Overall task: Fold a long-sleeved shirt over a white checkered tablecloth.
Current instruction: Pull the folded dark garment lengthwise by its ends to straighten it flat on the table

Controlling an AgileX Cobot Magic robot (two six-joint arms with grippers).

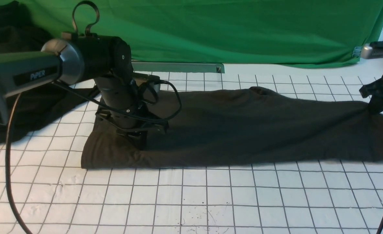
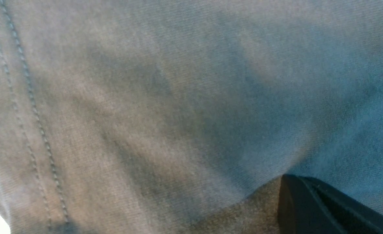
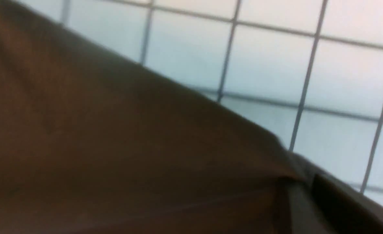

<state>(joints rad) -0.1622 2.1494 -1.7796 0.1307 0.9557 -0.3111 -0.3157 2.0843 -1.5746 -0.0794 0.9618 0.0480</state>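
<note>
Two grips on one long-sleeved shirt [image 1: 243,130]. Lies spread wide on the white checkered tablecloth [image 1: 194,195], from left of the middle to the far right. Pinched at the left end by the clenched left gripper [image 1: 138,138], pressed low into the cloth. Pinched at the right edge by the right gripper [image 1: 375,105] too, with a small peak of cloth there. Looks soft, floppy and light (sure to sag in the middle). Best grabbed at hems and corners. Lift both ends together, slowly.

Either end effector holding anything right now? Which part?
Both grip the long-sleeved shirt: left end effector pinches its left end near the stitched hem; right end effector holds its right end, tented up.
</note>
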